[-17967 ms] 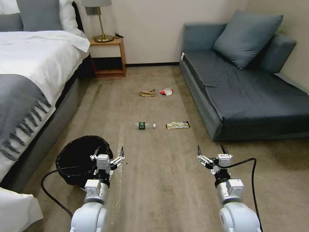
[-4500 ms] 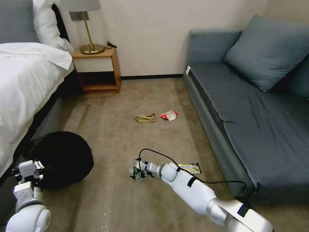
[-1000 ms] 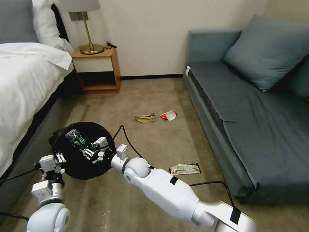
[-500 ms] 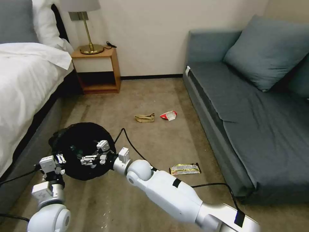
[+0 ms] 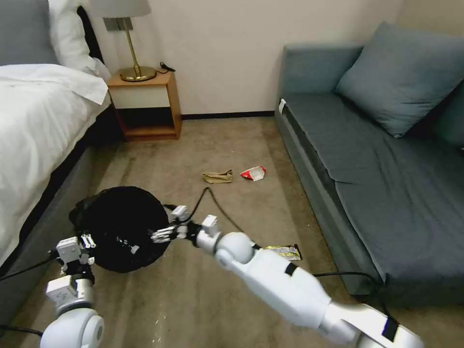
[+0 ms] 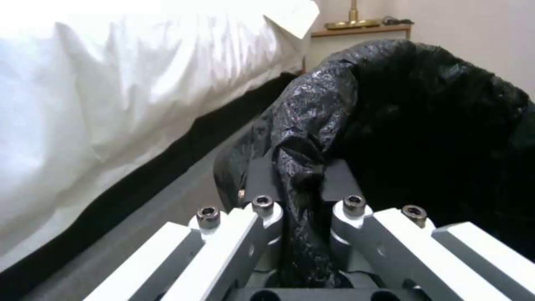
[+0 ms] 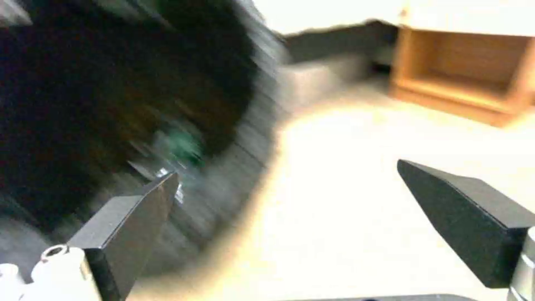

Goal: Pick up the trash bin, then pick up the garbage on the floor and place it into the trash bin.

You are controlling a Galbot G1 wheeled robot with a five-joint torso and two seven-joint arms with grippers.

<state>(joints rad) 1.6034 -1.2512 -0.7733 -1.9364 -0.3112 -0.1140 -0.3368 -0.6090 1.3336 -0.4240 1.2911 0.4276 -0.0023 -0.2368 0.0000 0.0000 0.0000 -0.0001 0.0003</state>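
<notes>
Left gripper [image 6: 298,196] is clamped on the trash bin [image 5: 123,227] rim, black liner pinched between its fingers [image 6: 262,209]; the bin sits tilted beside the bed [image 5: 34,130], mouth toward the right arm. Right gripper [image 5: 164,234] is at the bin's mouth edge, fingers [image 7: 128,217] spread wide, nothing held. A blurred bit of green shows inside the bin in the right wrist view. On the floor [image 5: 217,140]: yellow-black wrapper [image 5: 285,250] near the sofa [image 5: 367,159], tan paper [image 5: 217,177] and red-white wrapper [image 5: 254,172] side by side farther out.
</notes>
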